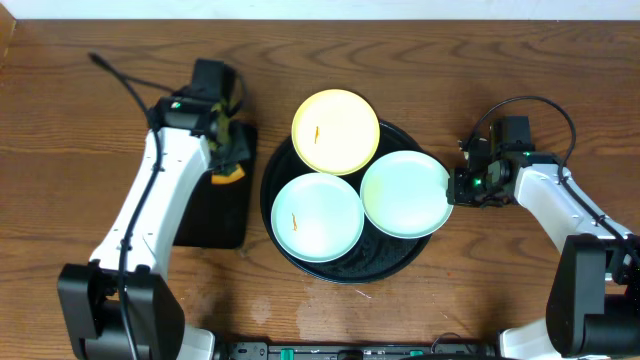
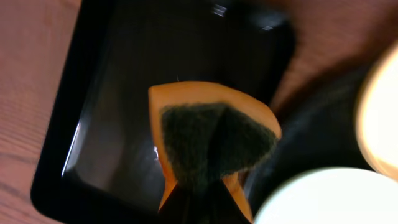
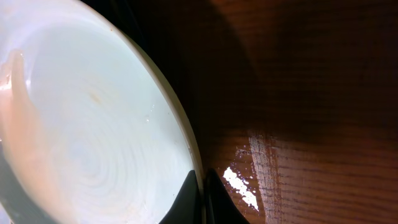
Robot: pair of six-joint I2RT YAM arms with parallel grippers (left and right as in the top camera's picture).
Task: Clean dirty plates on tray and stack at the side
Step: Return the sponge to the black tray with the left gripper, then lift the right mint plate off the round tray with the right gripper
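Pinching mint plate (image 3: pixel 93 124) with right gripper (image 3: pixel 203 194), left gripper (image 1: pixel 227 163) clamped on orange sponge (image 2: pixel 214 140)

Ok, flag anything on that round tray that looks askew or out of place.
Two plates overhang the tray rim: the yellow plate at the back and the right mint plate, whose edge the right hand pinches. Orange smears mark the yellow plate and left mint plate.

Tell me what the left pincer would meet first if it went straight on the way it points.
Probably the black rectangular tray, its held sponge touching first; depth is unclear.
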